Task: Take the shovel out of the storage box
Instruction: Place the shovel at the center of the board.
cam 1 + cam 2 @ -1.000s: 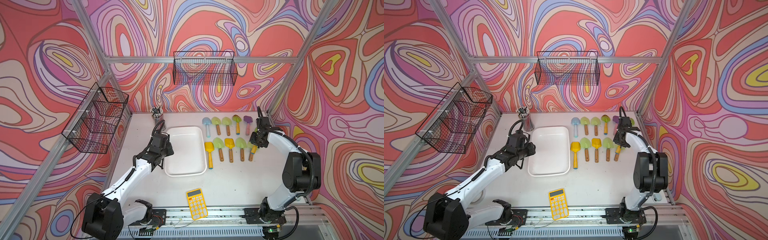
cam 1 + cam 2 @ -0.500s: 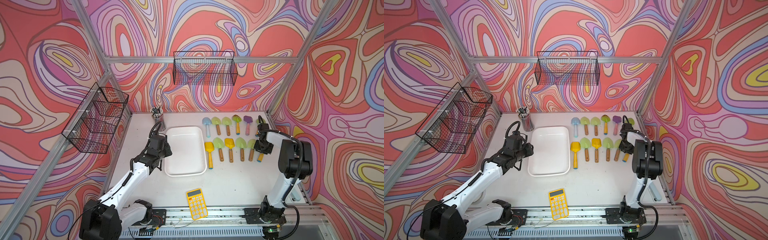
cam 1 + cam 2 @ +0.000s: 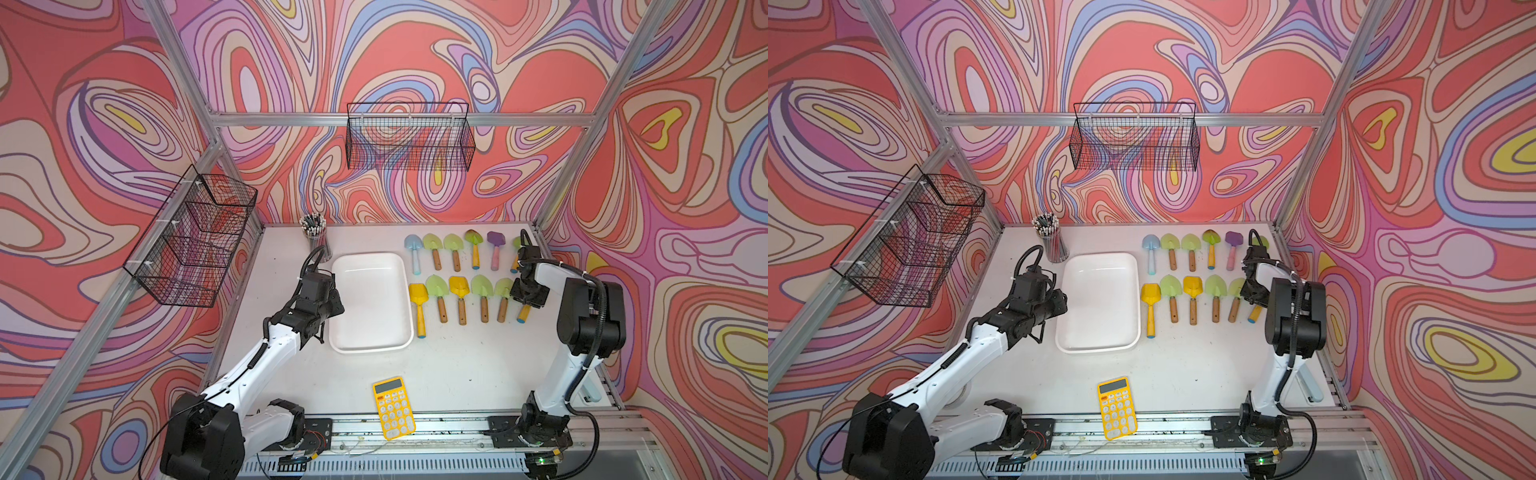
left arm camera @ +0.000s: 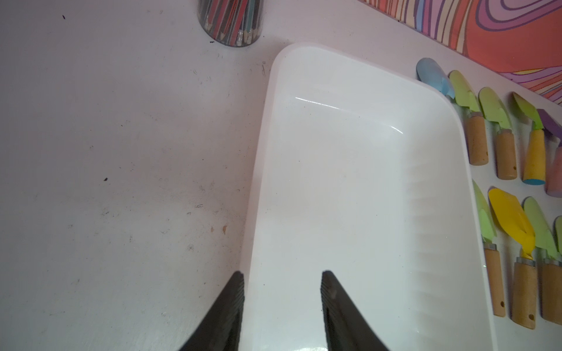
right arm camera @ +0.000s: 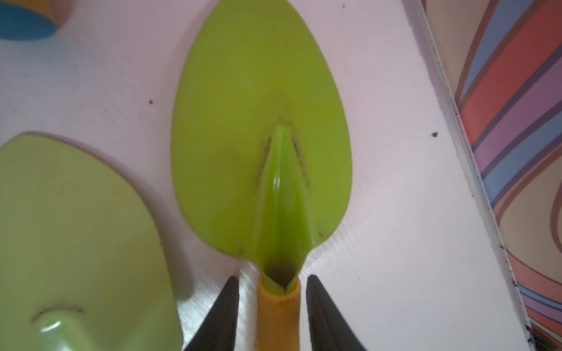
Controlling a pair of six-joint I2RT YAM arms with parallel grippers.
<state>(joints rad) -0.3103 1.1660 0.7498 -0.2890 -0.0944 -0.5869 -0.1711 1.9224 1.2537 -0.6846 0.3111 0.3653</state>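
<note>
In both top views a black wire basket (image 3: 195, 237) hangs at the left of the frame; right of it the left gripper (image 4: 281, 276) sits at the left long rim of the storage box (image 3: 370, 303); in the left wrist view its fingers (image 4: 231, 304) stand apart, one over the table (image 3: 457, 374) and one over the box's white floor, the rim running between them with no visible pinch; a pencil cup (image 3: 314, 237) stands just beyond the box's upper-left corner; the box lies at the centre of the frame, and a yellow calculator (image 3: 394, 409) lies below it, well apart; right of the box two rows of small shovels (image 3: 458, 286) lie on the table, blades toward the top; at the right end of the lower row lies the shovel (image 3: 523, 312), outside the box and well apart from it, flat on the table near the right wall; the right gripper (image 5: 272, 277) hangs over its neck; in the right wrist view the fingers flank the orange handle with a strip of table showing on each side, so the jaws are parted and not touching it; its green blade (image 5: 261, 136) lies just beside a paler green blade (image 5: 76, 228).
</note>
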